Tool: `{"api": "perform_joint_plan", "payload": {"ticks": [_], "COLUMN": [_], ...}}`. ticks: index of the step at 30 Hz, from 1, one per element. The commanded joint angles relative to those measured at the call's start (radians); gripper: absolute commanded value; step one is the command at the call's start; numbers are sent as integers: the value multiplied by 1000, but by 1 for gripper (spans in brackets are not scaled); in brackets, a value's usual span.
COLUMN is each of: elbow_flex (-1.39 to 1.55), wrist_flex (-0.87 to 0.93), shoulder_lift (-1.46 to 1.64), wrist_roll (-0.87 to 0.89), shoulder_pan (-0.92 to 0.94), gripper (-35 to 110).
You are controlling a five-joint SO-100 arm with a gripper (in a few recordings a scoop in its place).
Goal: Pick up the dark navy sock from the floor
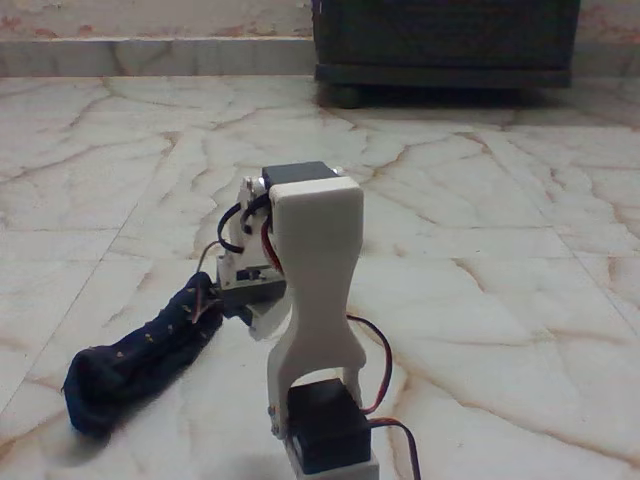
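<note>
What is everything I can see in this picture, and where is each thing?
sock: one, dark navy with tiny orange flecks, lying limp on the floor at lower left, its right end up against the arm's front end.
floor: glossy cream-white marble tiles with brown-orange veins, across the whole view.
cabinet: one, dark, standing at the top right on short feet by the wall.
wall base: pale strip along the top left.
arm: one, white plastic with black motor blocks and red and black wires, centre foreground.
gripper: its jaws reach the sock's right end; whether they are closed on it cannot be told.
</note>
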Motion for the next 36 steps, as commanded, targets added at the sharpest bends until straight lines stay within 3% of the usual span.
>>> {"api": "perform_joint_plan", "payload": {"ticks": [1,6,17,23,36], "elbow_flex": [-98,-193,-561,-942,-1068], "wrist_flex": [55,57,178,295,218], "shoulder_lift": [-21,-117,-417,-792,-1055], "wrist_roll": [58,209,272,359,342], "shoulder_pan": [-41,-187,-382,-394,-391], "gripper": [0,3,10,10,4]}}
